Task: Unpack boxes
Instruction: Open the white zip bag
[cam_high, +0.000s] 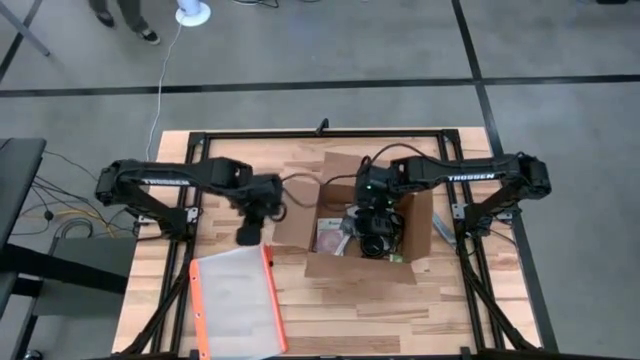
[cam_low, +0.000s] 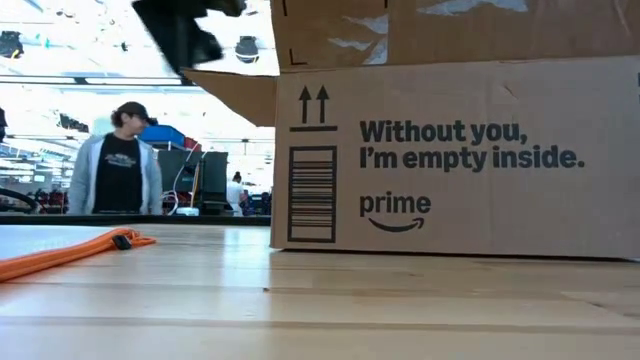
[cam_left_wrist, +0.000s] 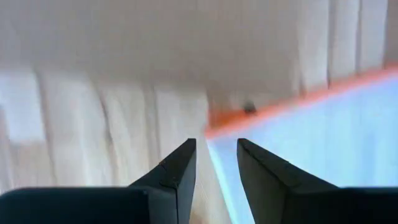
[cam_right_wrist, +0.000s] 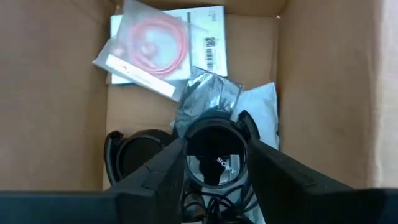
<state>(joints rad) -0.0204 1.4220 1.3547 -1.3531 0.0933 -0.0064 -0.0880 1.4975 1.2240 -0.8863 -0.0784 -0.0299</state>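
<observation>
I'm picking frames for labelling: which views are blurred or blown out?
Left wrist view: soft, smeared table grain, only the left gripper fairly crisp. Low view: bright washed-out room behind, box print sharp. Right wrist view: sharp contents, glare on the bagged cable. High view: even, clear.

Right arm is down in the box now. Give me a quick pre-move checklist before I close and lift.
1. Cardboard box flaps open: ok.
2. Right gripper inside the box, fingers open: ok.
3. Black Sony headphones between the fingers: ok, an earcup sits in the gap.
4. Headphone cable free of the other contents: cannot tell.
5. Bagged red cable and paper sheet clear of the grip: ok.
6. Left gripper outside the box, open above the orange-edged pouch corner: ok.
</observation>
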